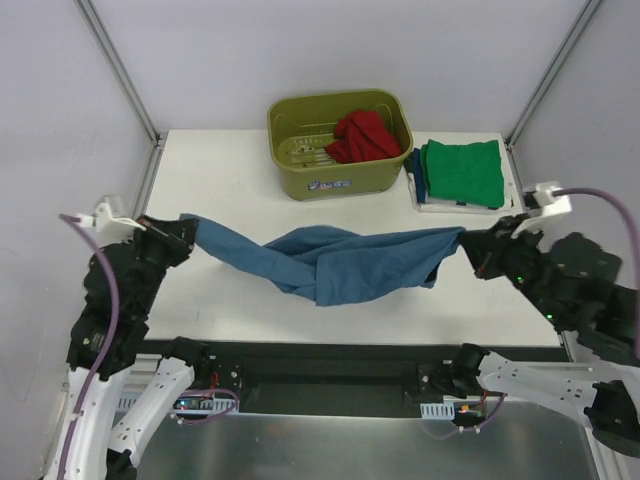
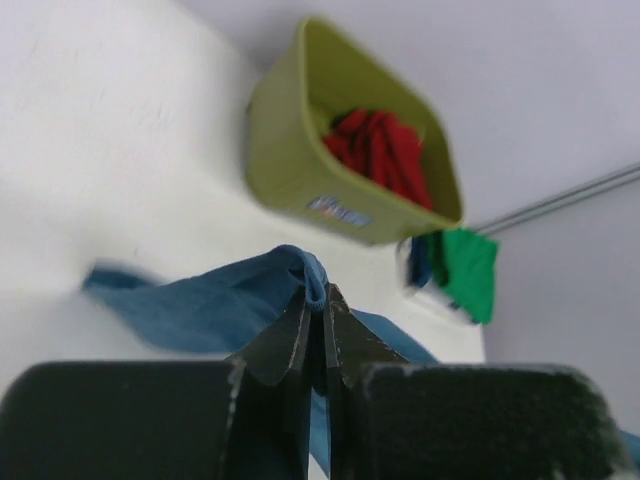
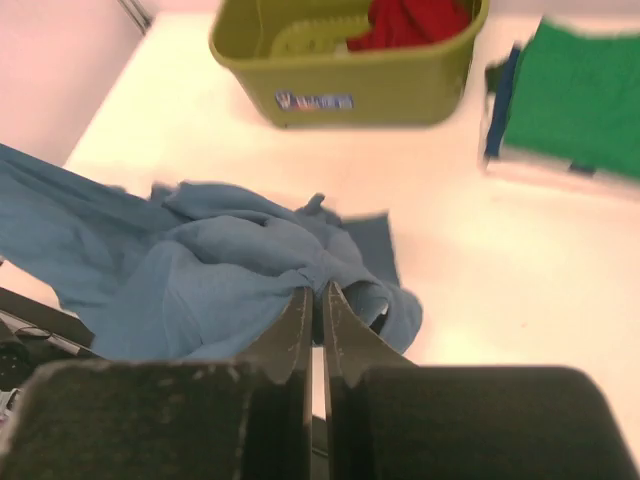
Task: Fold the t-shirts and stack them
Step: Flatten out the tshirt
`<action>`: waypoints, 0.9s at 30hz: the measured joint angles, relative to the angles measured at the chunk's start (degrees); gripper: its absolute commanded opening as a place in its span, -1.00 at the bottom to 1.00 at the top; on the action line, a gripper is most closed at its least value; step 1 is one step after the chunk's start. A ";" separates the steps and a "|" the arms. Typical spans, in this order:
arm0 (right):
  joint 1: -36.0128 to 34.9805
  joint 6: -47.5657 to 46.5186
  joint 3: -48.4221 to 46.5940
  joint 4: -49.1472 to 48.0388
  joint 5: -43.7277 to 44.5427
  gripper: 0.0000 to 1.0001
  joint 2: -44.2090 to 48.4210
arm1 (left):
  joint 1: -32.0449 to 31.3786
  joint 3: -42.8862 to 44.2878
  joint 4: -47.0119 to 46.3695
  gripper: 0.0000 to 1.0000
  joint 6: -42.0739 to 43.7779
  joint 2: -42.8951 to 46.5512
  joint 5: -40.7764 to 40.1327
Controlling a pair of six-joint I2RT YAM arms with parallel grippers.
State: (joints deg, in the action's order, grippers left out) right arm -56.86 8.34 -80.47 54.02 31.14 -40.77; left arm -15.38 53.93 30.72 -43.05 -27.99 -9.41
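Observation:
A teal-blue t-shirt (image 1: pixel 340 262) hangs stretched and sagging between my two grippers above the white table (image 1: pixel 240 170). My left gripper (image 1: pixel 188 231) is shut on its left end (image 2: pixel 312 280). My right gripper (image 1: pixel 468 243) is shut on its right end (image 3: pixel 335 275). A bright green t-shirt (image 1: pixel 462 172) lies folded at the back right, also in the left wrist view (image 2: pixel 468 272) and the right wrist view (image 3: pixel 585 95). A red t-shirt (image 1: pixel 362 136) lies crumpled in the olive tub (image 1: pixel 300 175), seen too from the left wrist (image 2: pixel 378 150) and right wrist (image 3: pixel 415 20).
The green t-shirt rests on a dark blue cloth (image 1: pixel 413 170) over a white board (image 1: pixel 460 207). The olive tub (image 3: pixel 340 80) stands at the back centre. Metal frame posts (image 1: pixel 115 65) rise at the table's back corners.

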 measured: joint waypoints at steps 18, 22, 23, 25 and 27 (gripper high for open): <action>8.17 -22.27 -20.87 -6.21 21.46 -0.99 -16.20 | -0.02 19.61 6.23 -1.00 4.11 -14.40 -27.58; 17.18 -22.77 -20.72 -6.58 17.66 -0.99 -21.24 | -0.07 20.33 9.22 -1.00 4.02 -20.02 -29.99; 18.36 -22.80 -20.48 -6.67 15.93 -0.99 -21.42 | -0.07 20.39 9.86 -1.00 3.91 -19.82 -29.97; 19.23 -22.91 -20.02 -7.10 12.46 -0.99 -20.33 | -0.07 21.22 10.78 -1.00 3.82 -17.94 -29.77; 19.43 -22.82 -19.19 -7.85 7.50 -0.99 -17.53 | -0.04 22.97 11.17 -1.00 3.82 -14.36 -28.81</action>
State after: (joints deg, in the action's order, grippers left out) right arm -37.43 -14.48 -99.66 46.17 38.63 -58.30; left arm -15.42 76.90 41.89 -39.22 -42.35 -38.22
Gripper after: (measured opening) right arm 0.026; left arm 0.019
